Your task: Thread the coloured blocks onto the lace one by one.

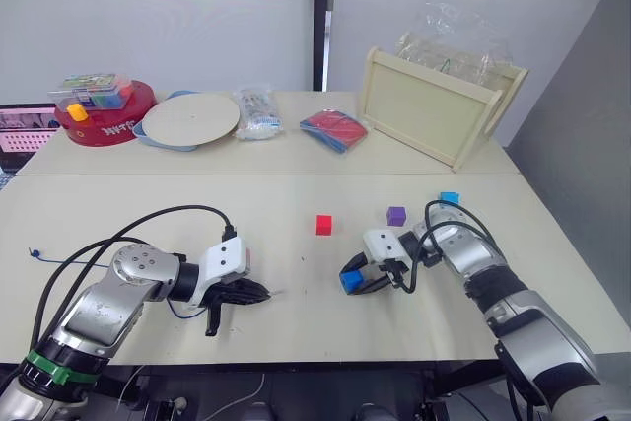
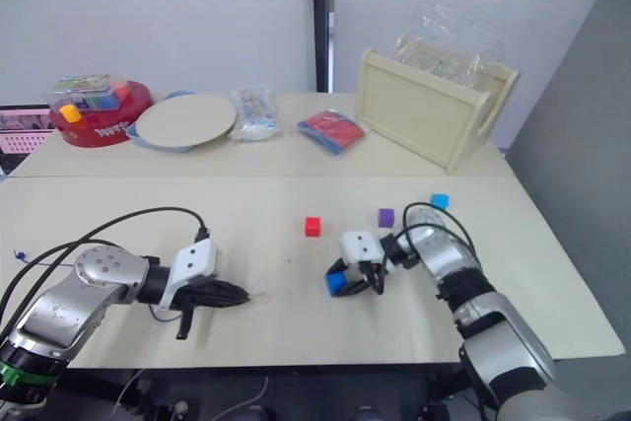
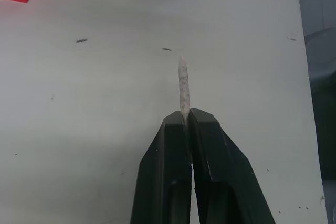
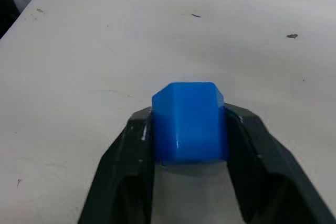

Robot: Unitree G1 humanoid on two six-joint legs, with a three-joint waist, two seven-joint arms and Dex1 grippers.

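The lace's pale stiff tip (image 3: 183, 85) is sticking out from the left gripper (image 1: 254, 292), whose fingers are pinching it, aimed at the blue block (image 1: 351, 282) that the right gripper (image 1: 363, 279) is clamping just above the table (image 1: 296, 322). Tip and block are sitting apart; a slightly off-line approach could be butting the tip against the cube's face, bending it or twisting the block.

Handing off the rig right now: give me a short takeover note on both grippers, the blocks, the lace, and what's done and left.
Left gripper: shut on the thin dark blue lace's pale stiff tip, pointing toward the right gripper.
Right gripper: shut on a small blue plastic cube, near the table.
Loose on the table: red cube, purple cube, second blue cube.
Done: no block visibly threaded.
Left: bring tip and held cube together, then the rest.
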